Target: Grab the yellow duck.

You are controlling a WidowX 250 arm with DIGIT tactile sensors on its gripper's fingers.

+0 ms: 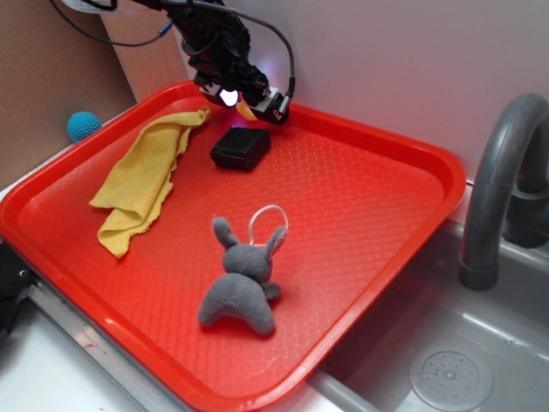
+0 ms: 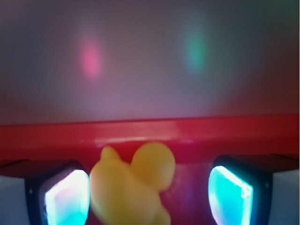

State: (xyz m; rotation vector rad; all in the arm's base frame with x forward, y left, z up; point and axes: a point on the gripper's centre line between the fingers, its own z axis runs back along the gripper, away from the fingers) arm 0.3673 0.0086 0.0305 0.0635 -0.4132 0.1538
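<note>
The yellow duck (image 1: 247,109) lies at the back edge of the red tray (image 1: 360,197), mostly hidden under my gripper (image 1: 244,101) in the exterior view. From the wrist camera the duck (image 2: 133,185) sits between my two lit pads. It is close against the left pad (image 2: 68,197), and a clear gap separates it from the right pad (image 2: 229,194). My gripper (image 2: 149,194) is open around the duck, facing the tray's back rim (image 2: 140,133) and the white wall.
A black block (image 1: 240,148) lies just in front of the gripper. A yellow knitted cloth (image 1: 146,176) sits at the left and a grey plush rabbit (image 1: 243,279) at the front middle. A grey faucet (image 1: 502,172) and sink (image 1: 446,369) are to the right, and a blue ball (image 1: 83,125) lies outside the tray at the left.
</note>
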